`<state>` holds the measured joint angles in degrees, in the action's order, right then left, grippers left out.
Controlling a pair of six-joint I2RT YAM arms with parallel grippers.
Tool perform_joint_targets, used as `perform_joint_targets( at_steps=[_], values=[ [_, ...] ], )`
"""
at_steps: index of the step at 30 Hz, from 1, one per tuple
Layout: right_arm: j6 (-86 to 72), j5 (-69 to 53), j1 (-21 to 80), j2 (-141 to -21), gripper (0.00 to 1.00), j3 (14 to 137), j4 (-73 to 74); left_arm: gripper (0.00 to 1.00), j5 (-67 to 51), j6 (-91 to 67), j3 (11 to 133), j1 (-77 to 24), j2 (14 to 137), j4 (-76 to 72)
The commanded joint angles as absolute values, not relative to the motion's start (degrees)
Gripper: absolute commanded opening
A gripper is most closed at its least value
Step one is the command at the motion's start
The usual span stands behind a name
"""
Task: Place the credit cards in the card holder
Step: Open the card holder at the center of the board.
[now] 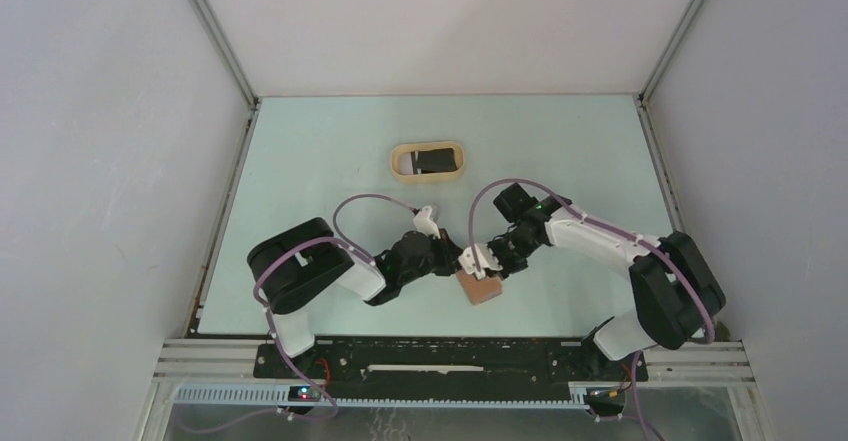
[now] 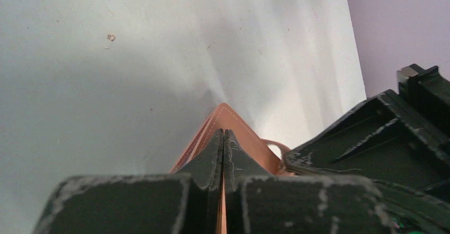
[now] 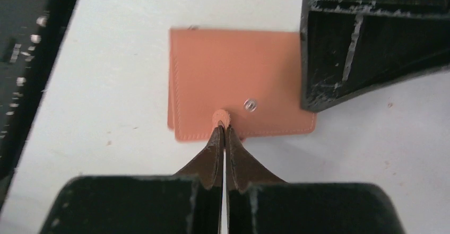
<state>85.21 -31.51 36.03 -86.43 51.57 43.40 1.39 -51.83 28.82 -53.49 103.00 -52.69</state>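
2 pincers meet at the card holder [image 3: 233,69]. Left pincer [image 2: 223,136] is clamped tight on its leather edge, which pokes out past the tips. Right pincer [image 3: 223,130] is pinched closed on the small round tab [image 3: 220,118] at the holder's near edge. Credit cards [image 1: 432,160] lie well beyond both pincers, inside a tan tray [image 1: 398,162].

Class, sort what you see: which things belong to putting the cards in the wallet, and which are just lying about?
Job: wallet, cards, left fingers and right fingers, both pinching the wallet.
Lying about: oval tray holding the cards; table.
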Motion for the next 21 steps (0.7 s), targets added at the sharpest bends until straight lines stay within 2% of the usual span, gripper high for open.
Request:
perform_joint_targets(
  at_steps=[1,5,7,12,17,21],
  values=[
    [88.7,-40.7,31.6,-81.0,0.00,50.9,50.9,0.00,4.6,-50.7,29.8,-52.7,103.6,-48.9],
    [88.5,-43.6,27.5,-80.3,0.00,51.2,51.6,0.01,2.3,-49.2,28.2,-52.5,102.4,-54.4],
    [88.0,-45.2,26.3,-81.0,0.00,52.0,52.7,0.08,0.6,-48.1,26.9,-52.4,101.1,-58.1],
    [87.3,-48.9,24.5,-81.4,0.00,53.1,53.5,0.40,-1.0,-46.3,22.7,-52.5,94.5,-61.1],
    [86.8,-53.1,24.3,-80.9,0.00,53.5,53.7,0.60,-2.4,-47.5,18.4,-52.8,89.6,-62.2],
    [84.1,-56.5,24.3,-80.9,0.00,54.6,53.3,0.79,-3.2,-50.2,17.2,-55.4,90.5,-66.1]
  ],
)
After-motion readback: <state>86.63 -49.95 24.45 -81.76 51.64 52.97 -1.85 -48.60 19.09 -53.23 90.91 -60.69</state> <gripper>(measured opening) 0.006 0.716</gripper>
